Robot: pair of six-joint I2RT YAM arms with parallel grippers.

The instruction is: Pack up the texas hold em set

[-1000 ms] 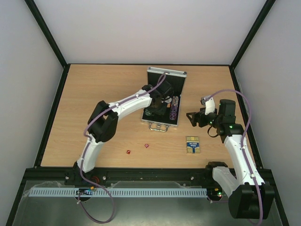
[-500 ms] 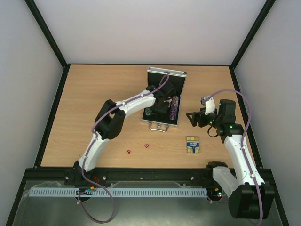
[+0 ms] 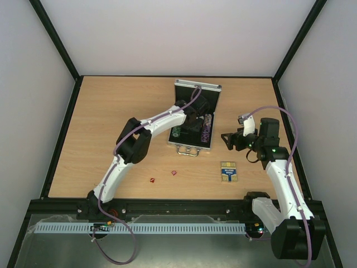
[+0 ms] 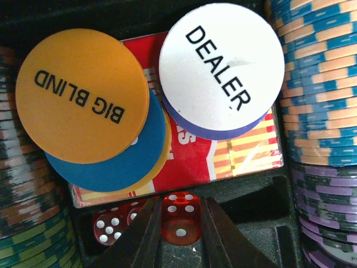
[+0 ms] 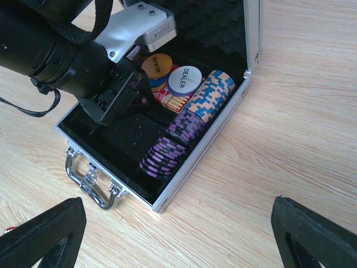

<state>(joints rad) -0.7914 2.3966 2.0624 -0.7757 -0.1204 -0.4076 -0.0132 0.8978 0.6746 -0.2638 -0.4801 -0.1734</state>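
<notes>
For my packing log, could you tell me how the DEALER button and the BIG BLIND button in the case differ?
The DEALER button is white; the BIG BLIND button is orange. DEALER tops a purple disc, BIG BLIND a blue disc. Both are round, flat, black-lettered, lying over the red card box in the case.

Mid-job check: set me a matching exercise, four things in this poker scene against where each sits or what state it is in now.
Things:
1. white round DEALER disc
2. blue-and-yellow card deck box
3. clear red plastic die
4. right claw

Places or states:
A. open, holding nothing
B. inside the silver aluminium case, over a red card pack
C. pinched in the left claw
D. flat on the wooden table, outside the case

Pairs: 1-B, 2-D, 3-C, 4-A
</notes>
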